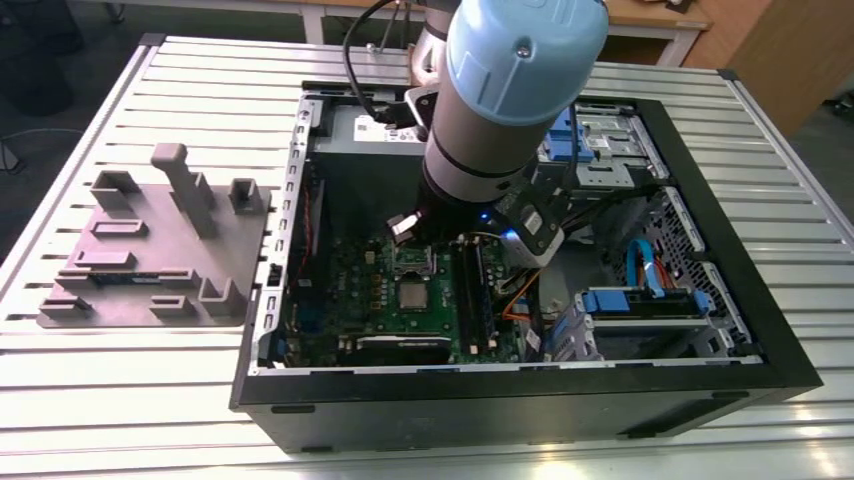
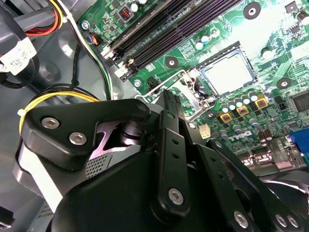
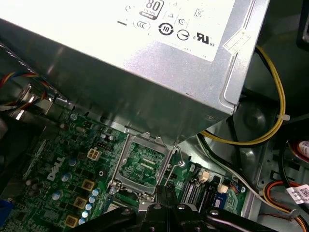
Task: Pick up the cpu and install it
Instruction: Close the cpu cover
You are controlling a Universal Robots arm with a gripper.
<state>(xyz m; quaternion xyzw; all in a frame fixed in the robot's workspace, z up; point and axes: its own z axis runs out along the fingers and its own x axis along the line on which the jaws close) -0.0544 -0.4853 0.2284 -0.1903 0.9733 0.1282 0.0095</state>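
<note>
Starting right at the tool (image 2: 168, 99): in both wrist views its fingers look pressed together with nothing between them, tip (image 3: 166, 191) hanging low over the motherboard (image 2: 270, 43). It sits right by the flipped-open socket frame (image 3: 142, 166), but I honestly can't tell if it's touching the metal.

The cpu (image 2: 227, 75) isn't in the tool. It's lying flat in its socket on the motherboard, silver top up, just beside that open frame. In the exterior view the cpu (image 1: 414, 295) shows as a small pale square mid-board.

Along the motherboard's edge beyond the socket run the long dark memory slots (image 2: 183, 24). Past the board on the frame's side, the big grey metal box (image 3: 145, 63) with its white label looms over the open frame, yellow cabling (image 3: 280, 96) looping next to it.

Further out, the arm (image 1: 514, 90) comes down into the open black case (image 1: 534, 390), which holds the motherboard and sits on the slatted worktop (image 1: 134, 400). A grey parts holder (image 1: 147, 250) sits right beside the case, toward the exterior view's left.
</note>
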